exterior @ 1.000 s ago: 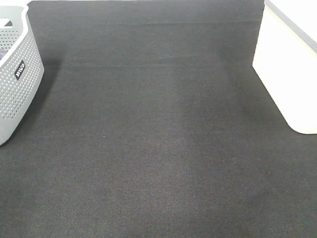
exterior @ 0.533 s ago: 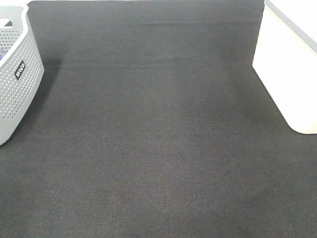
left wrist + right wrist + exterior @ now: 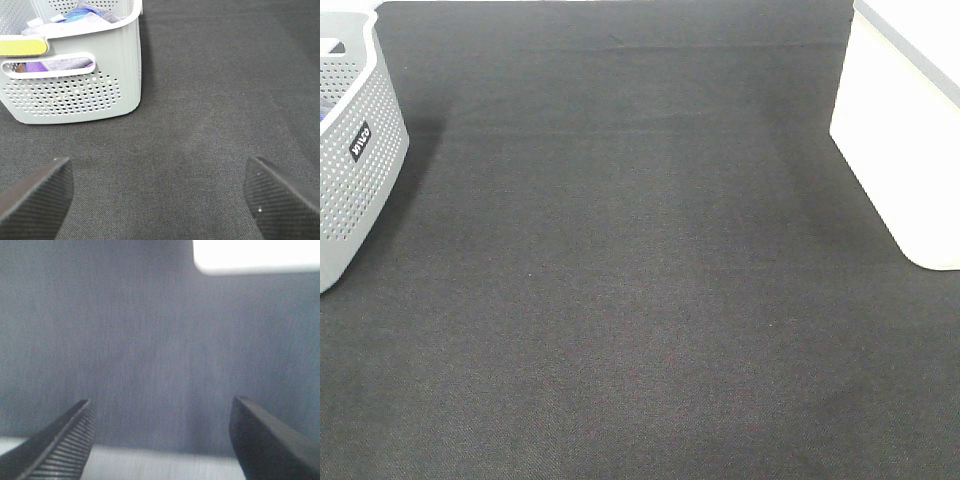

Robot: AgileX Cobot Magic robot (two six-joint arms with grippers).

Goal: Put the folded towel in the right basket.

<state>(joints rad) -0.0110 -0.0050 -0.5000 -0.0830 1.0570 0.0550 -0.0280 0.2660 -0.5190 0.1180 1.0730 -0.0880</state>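
The right basket (image 3: 905,130) is a white container at the right edge of the exterior view; its corner also shows in the right wrist view (image 3: 255,257). No folded towel lies on the black cloth. The grey perforated basket (image 3: 350,150) on the left holds purple and blue cloth (image 3: 75,17), seen in the left wrist view. My left gripper (image 3: 160,200) is open and empty, high over the cloth in front of the grey basket (image 3: 75,85). My right gripper (image 3: 160,435) is open and empty over the cloth, short of the white basket. Neither gripper shows in the exterior view.
A black cloth (image 3: 640,280) covers the table between the two baskets. A pale strip (image 3: 125,462) crosses the right wrist view close to the fingers.
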